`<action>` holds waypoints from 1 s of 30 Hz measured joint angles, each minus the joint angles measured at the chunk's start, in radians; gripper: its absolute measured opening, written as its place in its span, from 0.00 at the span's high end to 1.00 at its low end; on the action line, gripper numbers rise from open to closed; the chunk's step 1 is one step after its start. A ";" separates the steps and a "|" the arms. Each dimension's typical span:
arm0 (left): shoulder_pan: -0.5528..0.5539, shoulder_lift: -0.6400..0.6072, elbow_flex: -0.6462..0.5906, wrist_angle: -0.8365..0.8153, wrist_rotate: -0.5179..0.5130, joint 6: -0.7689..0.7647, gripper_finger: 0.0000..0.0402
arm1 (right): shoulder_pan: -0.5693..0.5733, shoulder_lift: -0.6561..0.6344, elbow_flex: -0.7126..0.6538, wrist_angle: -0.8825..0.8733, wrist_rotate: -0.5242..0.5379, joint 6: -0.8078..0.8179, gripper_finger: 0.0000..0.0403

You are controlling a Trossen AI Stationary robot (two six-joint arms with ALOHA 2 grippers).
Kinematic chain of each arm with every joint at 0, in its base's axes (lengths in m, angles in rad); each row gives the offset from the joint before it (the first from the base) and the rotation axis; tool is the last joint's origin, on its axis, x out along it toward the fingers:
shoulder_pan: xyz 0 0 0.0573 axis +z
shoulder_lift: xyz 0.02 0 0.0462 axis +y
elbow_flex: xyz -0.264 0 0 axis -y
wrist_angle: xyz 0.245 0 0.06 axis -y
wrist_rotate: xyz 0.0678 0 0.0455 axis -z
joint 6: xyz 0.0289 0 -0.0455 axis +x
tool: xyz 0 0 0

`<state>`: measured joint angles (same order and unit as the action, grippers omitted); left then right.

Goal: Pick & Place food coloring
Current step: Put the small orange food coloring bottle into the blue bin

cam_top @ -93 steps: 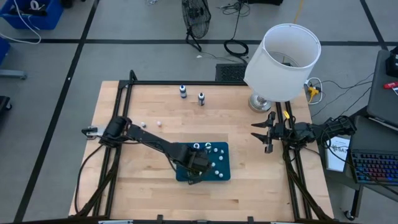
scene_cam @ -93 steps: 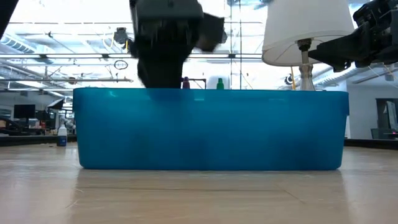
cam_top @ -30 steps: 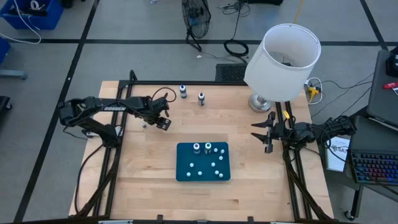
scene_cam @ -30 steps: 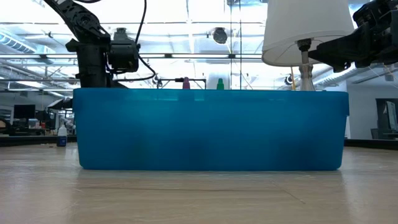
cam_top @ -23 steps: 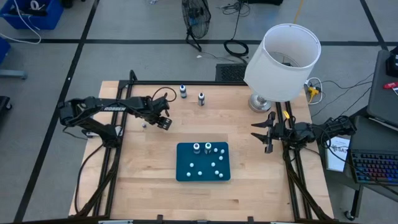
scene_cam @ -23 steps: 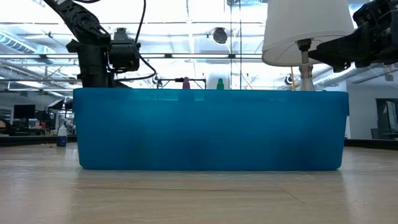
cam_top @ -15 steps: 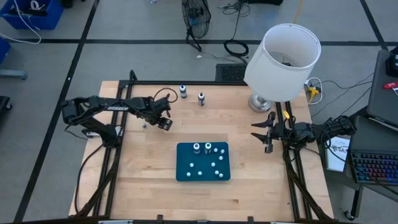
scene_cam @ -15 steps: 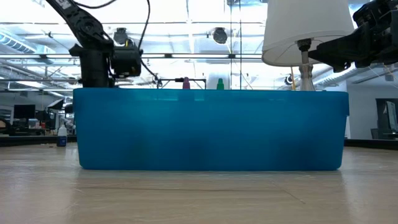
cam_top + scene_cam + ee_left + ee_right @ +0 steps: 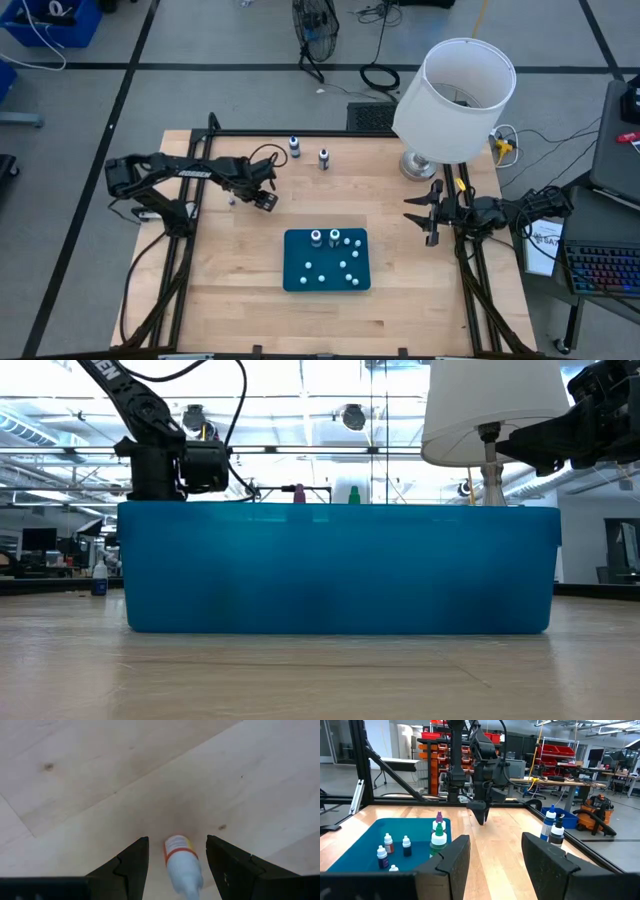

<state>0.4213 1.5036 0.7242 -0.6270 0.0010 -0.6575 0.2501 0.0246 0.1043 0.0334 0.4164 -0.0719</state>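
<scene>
My left gripper (image 9: 265, 201) hangs open over the table's far left part, left of and beyond the blue mat (image 9: 300, 282). In the left wrist view its fingers stand on either side of a tiny white bottle with an orange band (image 9: 181, 862) without touching it (image 9: 177, 839). Upright or lying, I cannot tell. Several tiny food coloring bottles (image 9: 345, 265) (image 9: 395, 851) stand on the mat, with two taller ones (image 9: 325, 237). My right gripper (image 9: 422, 215) waits open at the table's right edge (image 9: 492, 842).
Two bottles (image 9: 294, 147) (image 9: 324, 157) stand near the table's far edge. A small white thing (image 9: 232, 200) lies left of my left gripper. A lamp with a white shade (image 9: 455, 100) stands at the far right corner. Bare wood (image 9: 400, 195) lies between mat and lamp.
My left gripper has sunk lower and moved well away from over the mat toward the table's left and far side, still open. The mat, its bottles and my right arm have stayed still.
</scene>
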 joint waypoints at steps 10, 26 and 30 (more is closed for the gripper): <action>0.005 0.000 0.049 -0.068 -0.001 -0.002 0.50 | 0.000 0.000 0.000 0.000 0.000 0.000 0.59; 0.005 0.000 0.058 -0.105 -0.011 -0.016 0.50 | 0.000 0.000 0.000 0.000 0.000 0.000 0.59; 0.005 0.000 0.058 -0.105 -0.013 -0.016 0.50 | 0.000 0.000 0.000 0.000 0.000 0.000 0.59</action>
<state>0.4260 1.5036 0.7818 -0.7322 -0.0116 -0.6738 0.2501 0.0246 0.1043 0.0330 0.4164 -0.0719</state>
